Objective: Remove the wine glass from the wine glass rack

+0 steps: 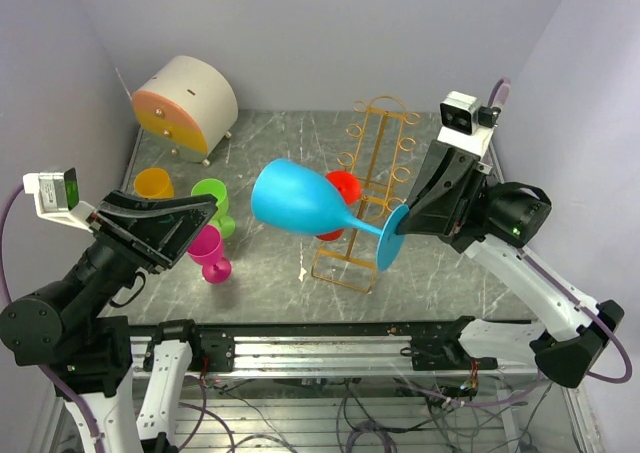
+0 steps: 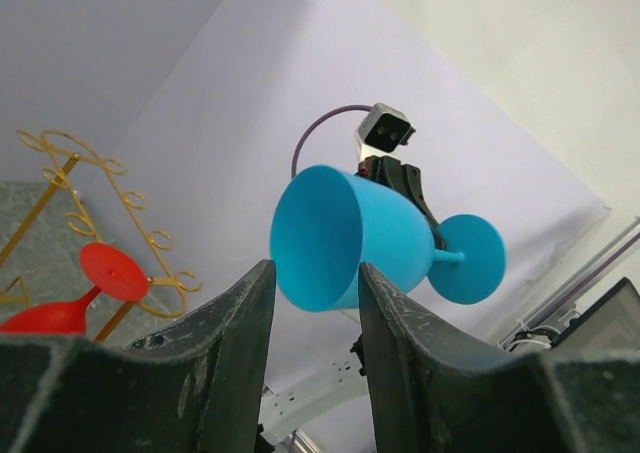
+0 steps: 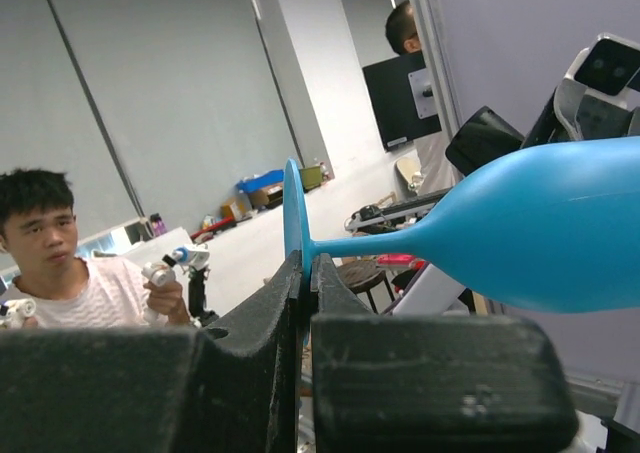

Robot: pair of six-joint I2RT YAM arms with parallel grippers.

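A blue wine glass (image 1: 300, 200) hangs sideways in the air, clear of the golden wire rack (image 1: 370, 173). My right gripper (image 1: 408, 223) is shut on the glass's round foot (image 3: 291, 223), with the bowl (image 3: 560, 228) pointing toward the left arm. A red glass (image 1: 340, 188) still hangs on the rack, also seen in the left wrist view (image 2: 95, 283). My left gripper (image 1: 205, 213) is open and empty; in its view the blue bowl (image 2: 340, 238) floats beyond the fingertips (image 2: 255, 283), apart from them.
Orange (image 1: 153, 184), green (image 1: 211, 198) and pink (image 1: 208, 253) glasses stand at the table's left. A round cream box with an orange face (image 1: 185, 103) sits at the back left. White walls close in on both sides.
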